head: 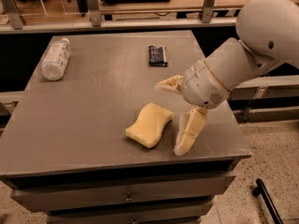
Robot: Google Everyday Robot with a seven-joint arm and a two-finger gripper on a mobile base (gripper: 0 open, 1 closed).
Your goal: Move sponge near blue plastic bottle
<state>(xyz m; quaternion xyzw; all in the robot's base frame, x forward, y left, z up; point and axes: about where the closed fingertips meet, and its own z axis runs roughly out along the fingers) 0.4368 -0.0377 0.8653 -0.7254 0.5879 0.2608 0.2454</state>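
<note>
The pale yellow sponge (149, 125) lies flat on the grey table (84, 106), right of centre near the front. The bottle (55, 59), clear whitish plastic with a white cap, lies on its side at the table's far left. My gripper (170, 117) is open just right of the sponge. One finger (189, 130) points down to the table beside the sponge's right edge, and the other (169, 84) sticks out to the left above and behind the sponge. Neither finger visibly holds the sponge.
A small dark rectangular packet (158, 55) lies at the table's back, right of centre. The table has drawers (126, 195) along its front. A rail and shelf (140, 13) run behind the table. A dark wheeled leg (266, 199) stands on the floor at the lower right.
</note>
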